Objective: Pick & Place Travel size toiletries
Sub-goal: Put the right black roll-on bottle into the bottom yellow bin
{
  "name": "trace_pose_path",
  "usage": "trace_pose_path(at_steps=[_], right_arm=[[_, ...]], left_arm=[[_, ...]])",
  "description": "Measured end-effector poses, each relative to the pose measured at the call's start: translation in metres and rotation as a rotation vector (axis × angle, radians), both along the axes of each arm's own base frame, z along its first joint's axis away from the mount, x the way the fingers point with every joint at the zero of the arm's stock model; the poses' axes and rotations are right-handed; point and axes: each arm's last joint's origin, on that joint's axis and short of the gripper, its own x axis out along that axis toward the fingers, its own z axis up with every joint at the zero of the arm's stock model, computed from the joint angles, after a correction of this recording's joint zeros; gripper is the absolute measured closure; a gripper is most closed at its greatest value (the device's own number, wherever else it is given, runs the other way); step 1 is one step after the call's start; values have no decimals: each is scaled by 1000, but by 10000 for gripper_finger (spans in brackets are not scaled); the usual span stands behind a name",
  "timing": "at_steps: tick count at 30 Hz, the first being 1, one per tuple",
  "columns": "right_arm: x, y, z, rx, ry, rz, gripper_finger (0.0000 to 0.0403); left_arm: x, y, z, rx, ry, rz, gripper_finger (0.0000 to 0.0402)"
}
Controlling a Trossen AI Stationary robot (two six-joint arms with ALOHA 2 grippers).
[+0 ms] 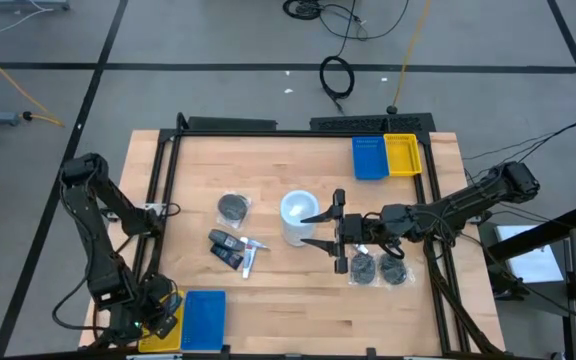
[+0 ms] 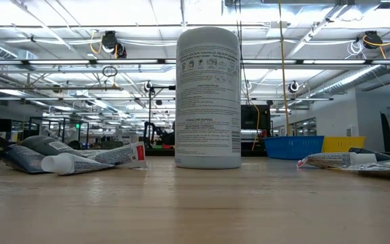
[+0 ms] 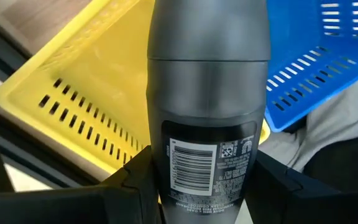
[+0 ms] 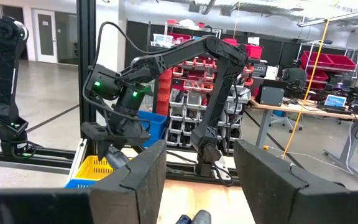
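A dark grey bottle point(image 3: 208, 106) is held clenched in the left gripper point(image 3: 207, 186) fingers above the yellow tray point(image 3: 86, 93) at the counter's point(image 1: 298, 300) near-left corner; release into it is judged next. The right gripper point(image 1: 320, 229), fingers released and empty, hovers beside the white cylinder point(image 1: 297, 213) at mid-counter.

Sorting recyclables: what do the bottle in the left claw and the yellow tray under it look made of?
Grey bottle: seemingly plastic, satin sheen, printed barcode label. Yellow tray: likely moulded plastic, smooth, slotted walls.

arms: dark, jointed, black cables trailing
left hand point(image 3: 207, 186): matte black fingers
right hand point(image 4: 201, 180): blocky black fingers
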Motion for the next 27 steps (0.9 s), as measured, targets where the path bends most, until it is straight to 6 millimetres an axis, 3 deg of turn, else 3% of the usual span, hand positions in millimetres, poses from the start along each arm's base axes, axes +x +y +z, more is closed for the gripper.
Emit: trace_pose_path(at_steps=[10,27], right_arm=[[0,0,0,0,0,0,223],[0,0,0,0,0,0,225]], left_arm=[[8,14,-2,34,153,-83,234],[19,14,0,-59,135,-216,234]])
